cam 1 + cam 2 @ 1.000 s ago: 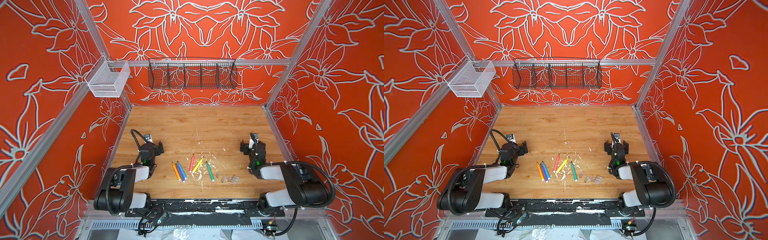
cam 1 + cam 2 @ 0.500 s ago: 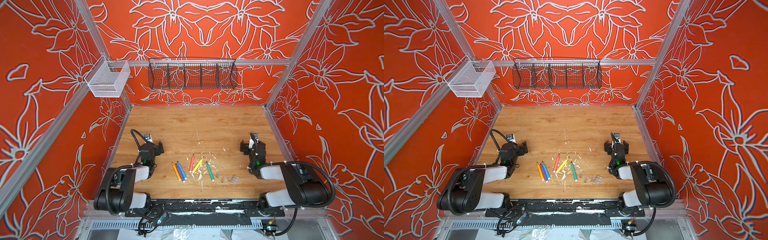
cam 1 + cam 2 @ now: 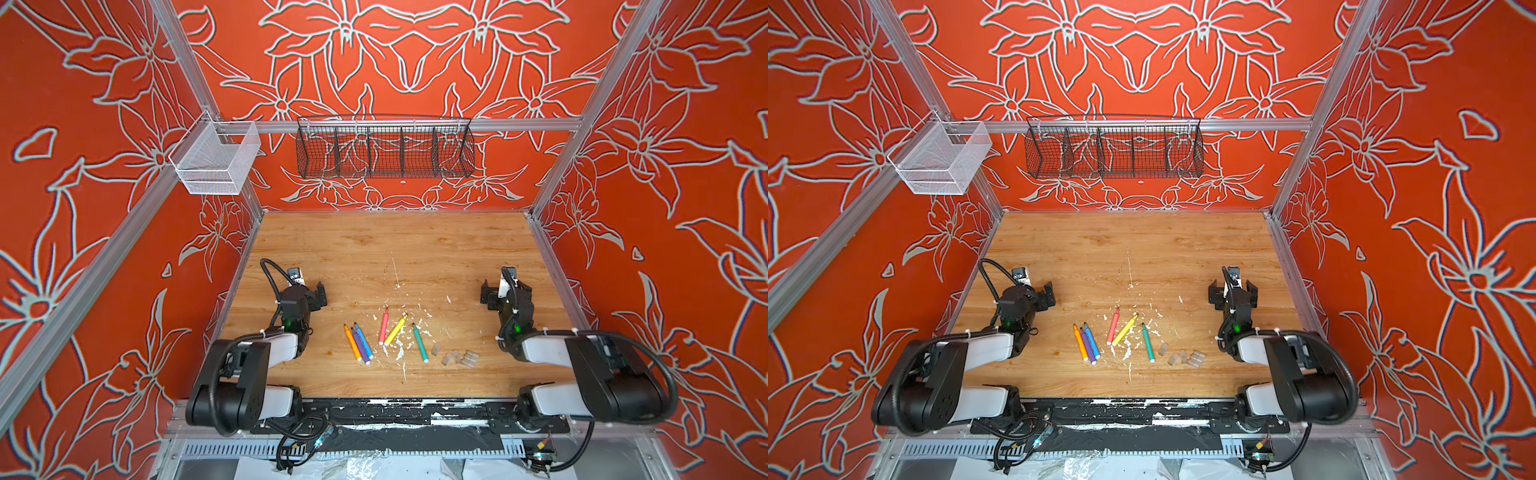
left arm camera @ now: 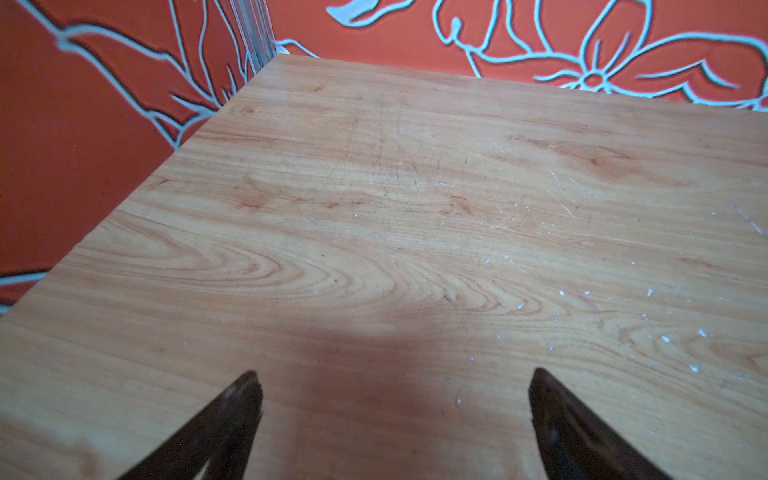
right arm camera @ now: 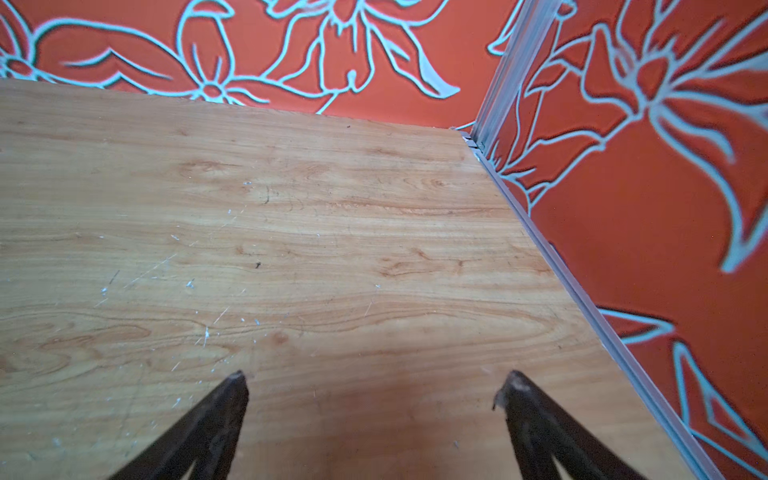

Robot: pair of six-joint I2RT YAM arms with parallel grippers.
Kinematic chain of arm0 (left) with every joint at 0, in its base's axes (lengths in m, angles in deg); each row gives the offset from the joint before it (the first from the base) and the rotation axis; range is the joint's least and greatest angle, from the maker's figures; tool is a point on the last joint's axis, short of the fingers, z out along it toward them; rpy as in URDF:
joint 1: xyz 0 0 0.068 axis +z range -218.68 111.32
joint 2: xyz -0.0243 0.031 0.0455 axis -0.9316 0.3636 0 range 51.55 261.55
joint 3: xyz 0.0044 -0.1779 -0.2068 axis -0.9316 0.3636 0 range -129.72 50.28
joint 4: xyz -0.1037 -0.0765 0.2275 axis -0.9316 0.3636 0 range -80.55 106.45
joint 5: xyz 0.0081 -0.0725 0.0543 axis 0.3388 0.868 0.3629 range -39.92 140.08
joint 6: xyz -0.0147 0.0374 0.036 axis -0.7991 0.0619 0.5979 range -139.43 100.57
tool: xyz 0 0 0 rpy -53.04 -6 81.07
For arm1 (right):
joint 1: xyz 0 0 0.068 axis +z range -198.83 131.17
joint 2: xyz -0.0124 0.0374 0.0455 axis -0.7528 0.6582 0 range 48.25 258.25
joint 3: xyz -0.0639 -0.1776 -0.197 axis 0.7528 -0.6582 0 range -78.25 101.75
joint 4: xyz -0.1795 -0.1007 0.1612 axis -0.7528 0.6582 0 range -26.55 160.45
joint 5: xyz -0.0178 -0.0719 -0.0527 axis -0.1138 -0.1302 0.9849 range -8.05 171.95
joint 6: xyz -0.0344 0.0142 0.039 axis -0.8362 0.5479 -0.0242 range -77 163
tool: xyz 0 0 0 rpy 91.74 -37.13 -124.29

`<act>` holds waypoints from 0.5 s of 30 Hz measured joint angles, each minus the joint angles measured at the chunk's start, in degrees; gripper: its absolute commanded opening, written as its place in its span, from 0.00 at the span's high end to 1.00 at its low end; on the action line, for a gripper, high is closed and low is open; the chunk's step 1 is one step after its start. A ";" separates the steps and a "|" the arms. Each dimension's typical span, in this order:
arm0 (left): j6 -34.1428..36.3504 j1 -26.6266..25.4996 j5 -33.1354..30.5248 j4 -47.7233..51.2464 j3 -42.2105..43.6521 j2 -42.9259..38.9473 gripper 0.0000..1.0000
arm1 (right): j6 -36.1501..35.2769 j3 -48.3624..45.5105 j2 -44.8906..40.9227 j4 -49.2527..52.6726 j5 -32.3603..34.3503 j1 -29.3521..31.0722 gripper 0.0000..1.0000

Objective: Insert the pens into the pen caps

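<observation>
Wood-grain worktop (image 3: 395, 249) carries the uncapped pens (image 3: 363, 341) near its 6 o'clock edge, clear pen caps (image 3: 469, 358) at their 4 o'clock, while the left arm (image 3: 291, 307) and right arm (image 3: 515, 307) hold their grippers at 9 and 3 o'clock, jaws spread and empty, apparently parked clear before any pick.

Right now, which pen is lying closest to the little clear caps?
The green pen. It lies alone at the right end of the pens, just beside the clear caps; the other five lie further left.

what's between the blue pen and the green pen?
The pink-red pen and yellow pen, in a V, plus white flecks, lie between blue pen and green pen; both top views show it.
</observation>
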 measured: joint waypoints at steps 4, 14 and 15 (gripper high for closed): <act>-5.90 -0.20 -3.80 15.87 -3.58 -15.23 0.03 | 3.78 6.34 -14.82 18.34 2.73 1.51 0.03; -18.73 -0.17 20.11 45.70 -17.62 -45.66 0.03 | 22.64 27.23 -36.76 58.49 -10.84 1.53 0.03; -20.72 -0.20 21.42 47.30 -16.46 -47.91 0.03 | 23.54 27.15 -39.17 60.83 -12.22 1.53 0.03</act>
